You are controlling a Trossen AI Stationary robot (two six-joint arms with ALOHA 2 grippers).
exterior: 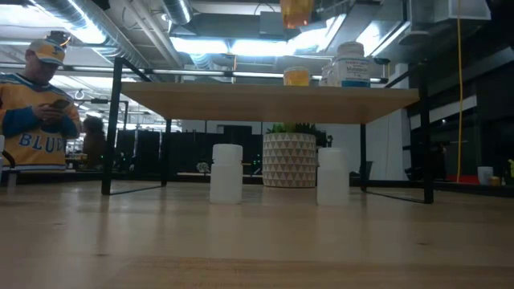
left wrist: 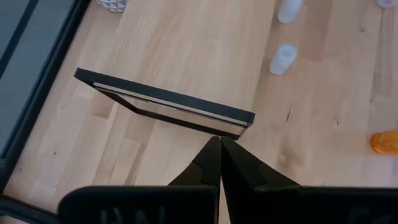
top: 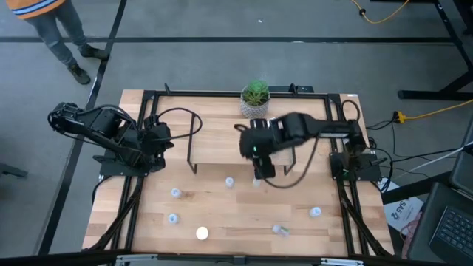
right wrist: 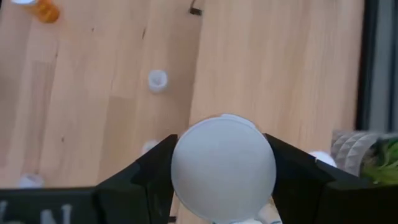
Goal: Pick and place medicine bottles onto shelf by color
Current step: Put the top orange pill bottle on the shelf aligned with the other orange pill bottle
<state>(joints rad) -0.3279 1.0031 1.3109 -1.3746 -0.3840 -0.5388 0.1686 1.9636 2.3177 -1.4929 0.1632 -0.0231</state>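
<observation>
My right gripper (top: 260,164) hangs over the shelf (exterior: 265,102), shut on a bottle with a round white top (right wrist: 224,163). The bottle's orange body (exterior: 295,11) shows above the shelf board in the low view. An orange bottle (exterior: 296,77) and a white labelled bottle (exterior: 352,64) stand on the board. Two white bottles (exterior: 226,172) (exterior: 332,177) stand on the table just in front of it. Several small bottles lie scattered on the near table (top: 175,193) (top: 315,212). My left gripper (left wrist: 219,163) is shut and empty beside the shelf's left black frame (left wrist: 161,102). My right gripper pinches the bottle between its two fingers (right wrist: 155,177), one on each side just below the white top (right wrist: 186,186). The fingers point down from above. The bottle hangs upright, lifted clear above the shelf board.
A potted green plant (top: 255,98) stands behind the shelf at the table's far edge. An orange bottle (top: 201,233) stands near the table's front edge. A person (exterior: 36,104) stands beyond the table's far left corner. Cables run by the right arm's base (top: 355,159).
</observation>
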